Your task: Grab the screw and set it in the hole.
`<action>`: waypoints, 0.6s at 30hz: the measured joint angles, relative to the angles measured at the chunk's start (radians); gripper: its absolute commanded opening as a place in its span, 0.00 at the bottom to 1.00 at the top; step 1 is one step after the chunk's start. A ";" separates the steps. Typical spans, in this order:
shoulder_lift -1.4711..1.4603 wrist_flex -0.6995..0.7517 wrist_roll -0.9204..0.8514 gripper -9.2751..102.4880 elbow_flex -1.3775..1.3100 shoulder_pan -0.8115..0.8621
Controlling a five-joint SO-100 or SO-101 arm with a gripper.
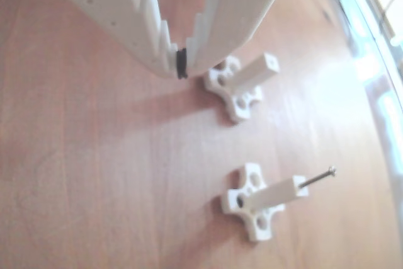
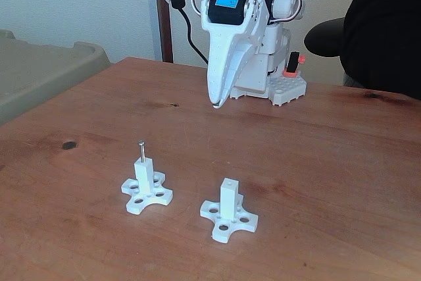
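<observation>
Table [image 2: 342, 162] is seen as reddish wood-grain, smooth with a faint sheen. Both posts [image 2: 228, 197] and cross bases [image 2: 146, 195] are seen as matt white plastic. Screw [image 1: 318, 178] is seen as thin grey metal, slightly shiny. Gripper [image 1: 179, 70] is rendered in matt white plastic with toothed edges.

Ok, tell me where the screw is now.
The screw stands upright in the top of the left post in the fixed view, clear of the gripper.
</observation>
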 measured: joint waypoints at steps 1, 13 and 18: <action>0.000 0.000 0.000 0.04 0.000 0.000; 0.000 0.000 -0.015 0.04 0.000 -0.002; 0.000 0.000 -0.015 0.04 0.000 -0.002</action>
